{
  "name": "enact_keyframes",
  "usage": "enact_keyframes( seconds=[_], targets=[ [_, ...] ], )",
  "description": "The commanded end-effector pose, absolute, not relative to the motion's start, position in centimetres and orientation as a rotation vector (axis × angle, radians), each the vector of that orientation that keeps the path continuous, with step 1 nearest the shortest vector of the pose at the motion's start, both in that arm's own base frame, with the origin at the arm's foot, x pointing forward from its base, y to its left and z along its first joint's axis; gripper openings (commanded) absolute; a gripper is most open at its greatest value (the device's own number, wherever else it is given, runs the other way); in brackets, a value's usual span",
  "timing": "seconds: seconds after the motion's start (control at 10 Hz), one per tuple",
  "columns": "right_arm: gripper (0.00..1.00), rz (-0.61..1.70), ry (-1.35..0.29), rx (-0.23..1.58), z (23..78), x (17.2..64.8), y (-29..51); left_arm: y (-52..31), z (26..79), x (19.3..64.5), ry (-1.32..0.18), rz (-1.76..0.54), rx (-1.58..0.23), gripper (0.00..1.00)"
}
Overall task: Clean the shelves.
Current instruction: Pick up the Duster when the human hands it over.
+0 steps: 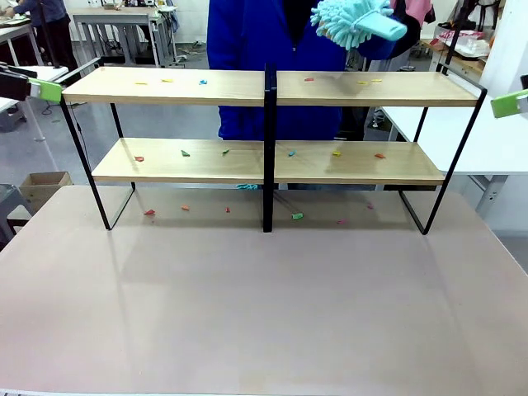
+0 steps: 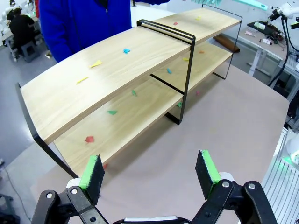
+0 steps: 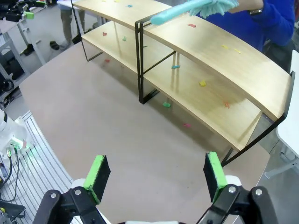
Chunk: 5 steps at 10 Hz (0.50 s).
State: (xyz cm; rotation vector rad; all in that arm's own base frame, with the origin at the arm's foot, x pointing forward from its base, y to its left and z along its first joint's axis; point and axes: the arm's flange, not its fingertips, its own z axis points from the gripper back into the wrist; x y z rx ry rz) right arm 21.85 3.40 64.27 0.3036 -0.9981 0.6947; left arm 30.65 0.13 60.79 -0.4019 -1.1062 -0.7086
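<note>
Idle: left gripper (image 2: 149,170) and right gripper (image 3: 156,172), both wide open, empty
They hang off either end of the shelves (image 1: 190,87) on the bench (image 1: 264,313); the person's duster (image 1: 355,23) hovers over the top board (coloured scraps (image 1: 290,153) everywhere), so reaching in now risks bumping it.

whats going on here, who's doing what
A person in blue stands behind the shelves, holding a teal duster over the right half of the top board. Small coloured scraps lie on both boards and on the table beneath them. The left gripper and right gripper are open and empty, off the shelves' left and right ends.
</note>
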Motion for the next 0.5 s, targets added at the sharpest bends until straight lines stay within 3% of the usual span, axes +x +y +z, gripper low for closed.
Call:
enact_keyframes(
  seconds=[0.0, 0.4],
  targets=[
    [1.00, 0.693, -1.051, 0.306, 61.65, 20.86, 2.81, -0.03, 60.37, 30.32, -1.105, -0.693, -0.401, 1.00],
    [1.00, 0.653, -1.165, 0.342, 62.49, 20.28, 2.25, -0.03, 60.37, 30.32, -1.105, -0.693, -0.401, 1.00]
  ],
)
